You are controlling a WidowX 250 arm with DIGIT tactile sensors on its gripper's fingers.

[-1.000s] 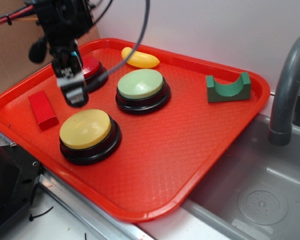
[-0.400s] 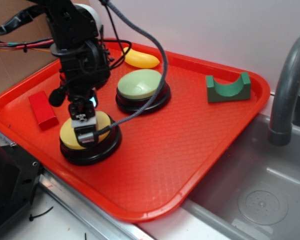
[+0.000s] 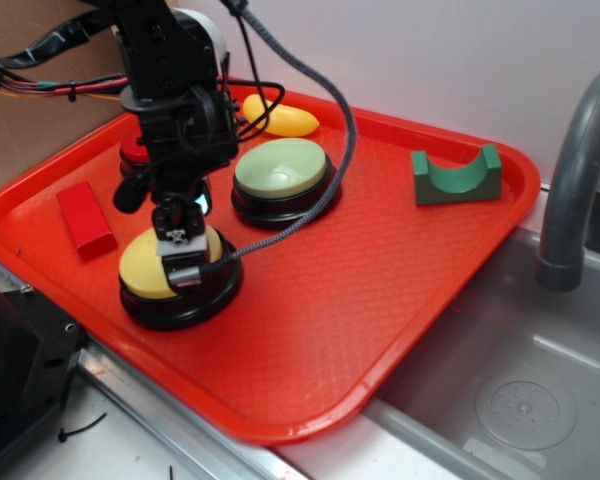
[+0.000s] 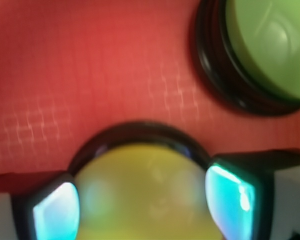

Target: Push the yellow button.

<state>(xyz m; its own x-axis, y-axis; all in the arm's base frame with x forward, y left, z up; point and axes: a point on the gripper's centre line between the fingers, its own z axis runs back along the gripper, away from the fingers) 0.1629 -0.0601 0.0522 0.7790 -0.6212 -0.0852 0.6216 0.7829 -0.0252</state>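
Note:
The yellow button (image 3: pixel 143 272), a domed yellow cap on a black base, sits at the front left of the red tray (image 3: pixel 380 300). My gripper (image 3: pixel 183 264) points down and its tip rests on or just above the right part of the dome; I cannot tell if it touches. In the wrist view the yellow dome (image 4: pixel 145 195) fills the gap between my two fingertips (image 4: pixel 55 212), which stand wide apart. The gripper (image 4: pixel 142 210) is open and holds nothing.
A pale green button (image 3: pixel 280 168) (image 4: pixel 270 45) stands just behind. A red button (image 3: pixel 133 152) is mostly hidden by the arm. Also on the tray: a yellow banana piece (image 3: pixel 280 120), a red block (image 3: pixel 85 220), a green arch block (image 3: pixel 457 178). A sink (image 3: pixel 520 400) and faucet (image 3: pixel 580 170) are right.
My gripper has come almost straight down onto the yellow button. In the last half second it shifted slightly right on the dome.

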